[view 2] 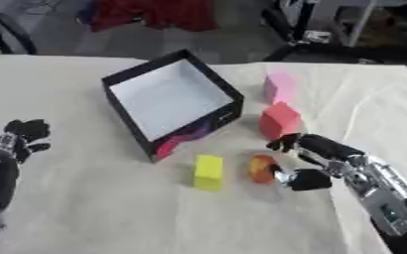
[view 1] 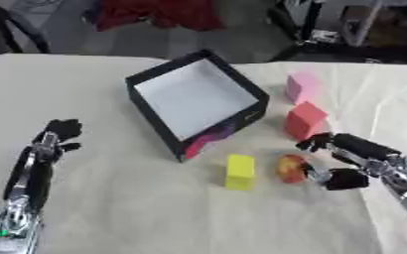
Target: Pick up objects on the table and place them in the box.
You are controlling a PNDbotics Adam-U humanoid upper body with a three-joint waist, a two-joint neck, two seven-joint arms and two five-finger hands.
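Right hand [view 1: 346, 163] beside orange object [view 1: 290, 168]; white-floored box [view 1: 168, 133].

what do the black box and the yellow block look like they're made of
The black box looks like thin cardboard: flat, sharp-edged walls, matte black outside, with a plain white floor and a pink print on its front wall. The yellow block looks like painted wood or foam: crisp rectangular faces, even matte colour, no shine. Which of the two cannot be told.
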